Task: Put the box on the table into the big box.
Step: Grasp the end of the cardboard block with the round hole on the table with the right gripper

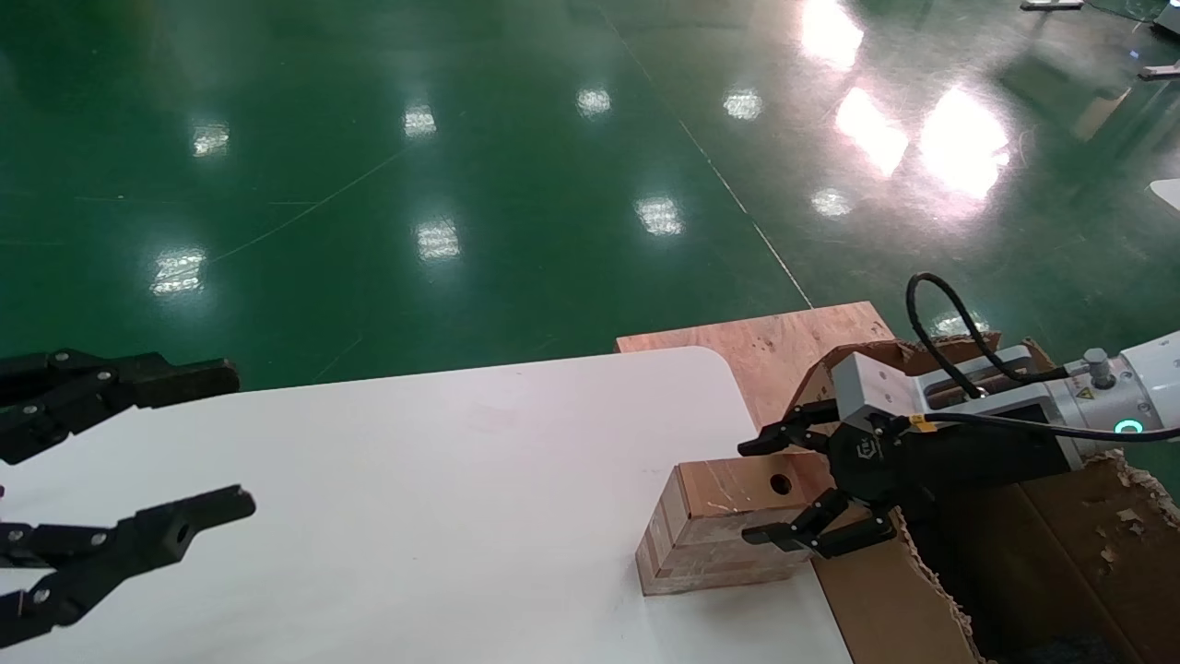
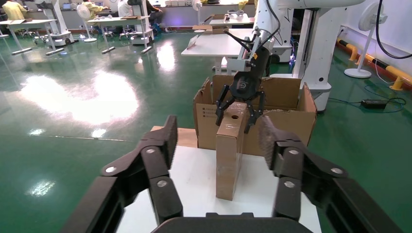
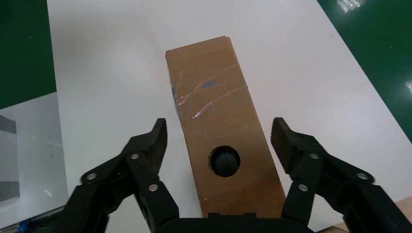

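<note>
The box (image 1: 724, 526) is seen lying on the table (image 1: 415, 516) near its right edge, just beside the big box (image 1: 1042, 553). The right gripper (image 1: 779, 489) is held spread open astride the box's hole end, fingers (image 3: 148, 145) apart from its sides. The left gripper (image 1: 198, 443) is parked open at the table's left.

box (image 1: 728, 527): I see glossy brown card, clear tape across the top, a dark round hole.
table (image 1: 415, 498): plain white from my seat.
big box (image 1: 1060, 544): brown corrugated card, pale ragged edges, black inside; small black print shows in my left wrist view.
plywood board (image 1: 765, 346): reddish-tan, speckled grain.
floor (image 1: 369, 184): I read deep green with white light glare.
right gripper (image 1: 784, 489): black fingers, silver-grey body, green ring light.
left gripper (image 1: 194, 443): black.
</note>
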Robot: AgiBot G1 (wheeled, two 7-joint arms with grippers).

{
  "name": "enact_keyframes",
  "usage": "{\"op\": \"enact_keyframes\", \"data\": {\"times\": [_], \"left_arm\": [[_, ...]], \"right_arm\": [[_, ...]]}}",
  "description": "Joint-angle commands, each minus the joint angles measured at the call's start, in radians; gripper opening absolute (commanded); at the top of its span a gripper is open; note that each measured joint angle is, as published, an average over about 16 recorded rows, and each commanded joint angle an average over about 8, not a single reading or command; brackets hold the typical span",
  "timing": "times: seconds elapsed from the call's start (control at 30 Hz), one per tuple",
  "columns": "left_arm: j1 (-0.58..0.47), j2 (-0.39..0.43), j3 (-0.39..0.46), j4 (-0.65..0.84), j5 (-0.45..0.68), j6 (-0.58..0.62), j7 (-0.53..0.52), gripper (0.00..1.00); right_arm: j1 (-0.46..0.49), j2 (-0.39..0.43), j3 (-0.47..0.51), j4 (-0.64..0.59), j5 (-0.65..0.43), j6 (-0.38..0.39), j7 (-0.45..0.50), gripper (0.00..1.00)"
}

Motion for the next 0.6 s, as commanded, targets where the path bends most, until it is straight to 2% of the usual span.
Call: {"op": "enact_keyframes", "data": {"times": [0.03, 0.47, 0.6], "left_arm": [[0.000, 0.000, 0.000, 0.000, 0.000, 0.000, 0.000, 1.00], [0.000, 0.000, 0.000, 0.000, 0.000, 0.000, 0.000, 1.00], [0.000, 0.000, 0.000, 0.000, 0.000, 0.000, 0.000, 1.00]], "right_arm": [[0.000, 0.000, 0.001, 0.000, 0.000, 0.000, 0.000, 0.00], [-0.001, 0.000, 0.001, 0.004, 0.000, 0.005, 0.003, 0.00], [0.018, 0.006, -0.002, 0.037, 0.004, 0.010, 0.034, 0.00]]}}
